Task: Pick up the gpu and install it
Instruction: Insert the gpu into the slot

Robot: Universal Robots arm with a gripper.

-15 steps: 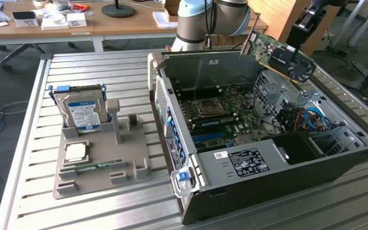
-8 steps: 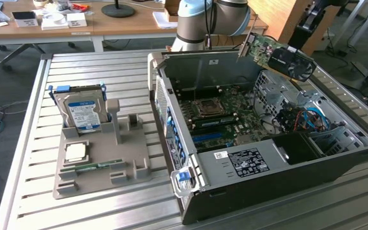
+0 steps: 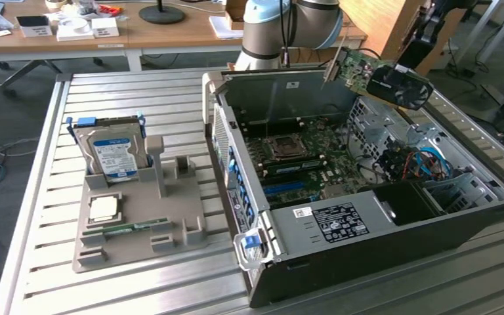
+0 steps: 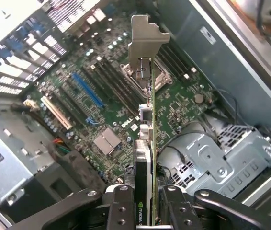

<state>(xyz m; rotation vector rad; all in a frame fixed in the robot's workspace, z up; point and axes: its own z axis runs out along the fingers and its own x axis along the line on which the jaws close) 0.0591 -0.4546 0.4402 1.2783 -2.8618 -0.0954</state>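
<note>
The arm (image 3: pixel 274 29) is built of silver-grey cylinders capped in pale blue. The gripper (image 4: pixel 144 203) is made of black metal; its fingers (image 4: pixel 121 208) are dotted with small round screws.

I see the graphics card (image 3: pixel 398 85) above the computer case (image 3: pixel 366 243), with a black fan cover, a green board edge and a silver bracket. The gripper (image 4: pixel 146 199) is black. The case is black outside and grey inside. Its motherboard (image 3: pixel 309 164) is green with one bright blue slot (image 4: pixel 86 89). Beside the case, a silver hard drive (image 3: pixel 110 154) has a blue-and-white label. Its holder (image 3: pixel 138 233) is grey, on a pale slatted table (image 3: pixel 129 92).
</note>
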